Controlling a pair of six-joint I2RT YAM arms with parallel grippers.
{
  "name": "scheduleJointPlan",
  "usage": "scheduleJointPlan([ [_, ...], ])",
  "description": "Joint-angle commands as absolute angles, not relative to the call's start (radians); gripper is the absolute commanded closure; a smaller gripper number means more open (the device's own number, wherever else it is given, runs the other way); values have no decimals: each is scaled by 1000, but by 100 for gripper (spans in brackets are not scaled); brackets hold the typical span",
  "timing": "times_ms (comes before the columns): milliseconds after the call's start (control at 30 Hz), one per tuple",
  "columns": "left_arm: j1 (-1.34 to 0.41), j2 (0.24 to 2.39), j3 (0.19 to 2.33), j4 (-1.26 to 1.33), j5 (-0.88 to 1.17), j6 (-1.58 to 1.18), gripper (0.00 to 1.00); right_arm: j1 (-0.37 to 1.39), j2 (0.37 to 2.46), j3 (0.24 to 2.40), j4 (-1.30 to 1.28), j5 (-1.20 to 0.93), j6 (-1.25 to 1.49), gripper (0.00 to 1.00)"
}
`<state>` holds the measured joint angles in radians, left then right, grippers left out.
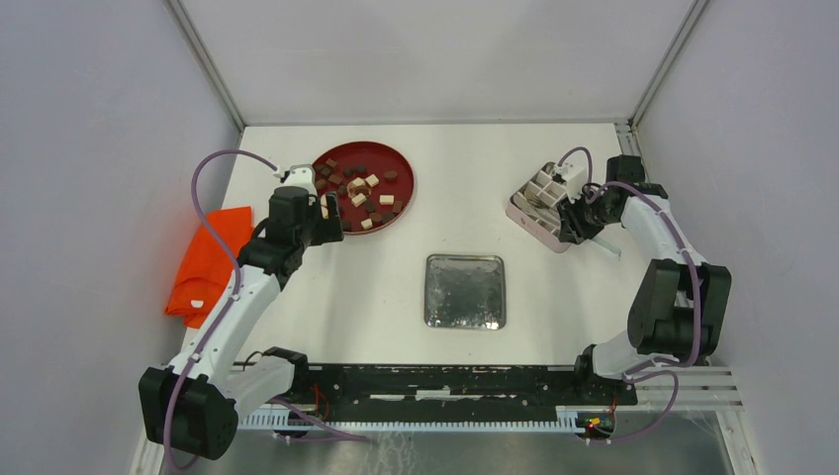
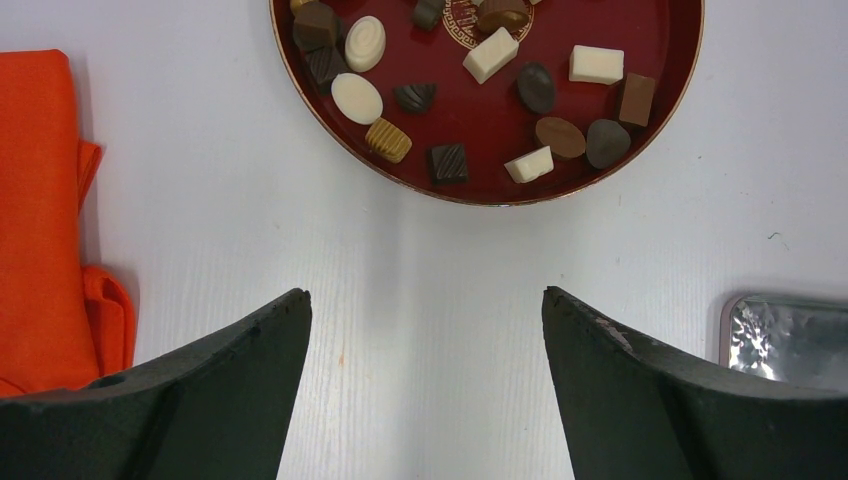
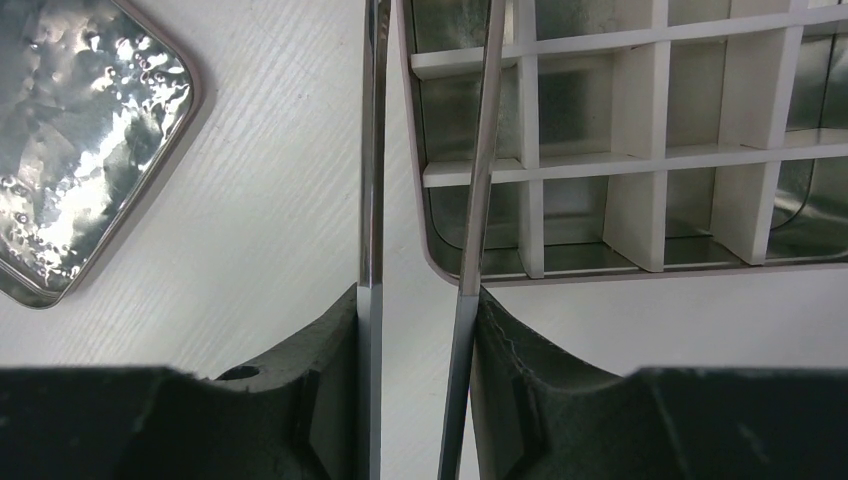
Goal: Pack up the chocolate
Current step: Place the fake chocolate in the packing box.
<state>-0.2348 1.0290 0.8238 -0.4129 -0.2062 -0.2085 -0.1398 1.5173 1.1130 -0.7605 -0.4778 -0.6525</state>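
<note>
About fifteen glossy chocolate pieces (image 2: 356, 98) (ovals and ribbed squares in dark, tan and cream) on the round dark-red plate (image 2: 480, 118), top few cut off. Left gripper (image 2: 425, 293) gapes wide, empty, over the white tabletop (image 2: 450, 250). Right gripper (image 3: 415, 295) pinches thin steel tweezers (image 3: 372, 200), tips out of frame.

left claw (image 2: 425, 292): bare table (image 2: 440, 400) up to plate (image 2: 490, 125) | orange cloth (image 2: 40, 200) left | steel tray (image 2: 790, 335) right
</note>
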Motion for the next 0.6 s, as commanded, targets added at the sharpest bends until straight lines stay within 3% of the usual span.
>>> scheduleJointPlan([
  [0,-228,1015,824,-380,-197,-156,10,-144,1534,1124,-735,-494,-666,82],
  [333,-229,1019,824,-380,-197,-155,10,-144,1547,1143,-745,-510,-664,68],
  [567,-228,1022,825,-380,-193,-155,10,-145,1535,1151,-750,-514,-663,63],
])
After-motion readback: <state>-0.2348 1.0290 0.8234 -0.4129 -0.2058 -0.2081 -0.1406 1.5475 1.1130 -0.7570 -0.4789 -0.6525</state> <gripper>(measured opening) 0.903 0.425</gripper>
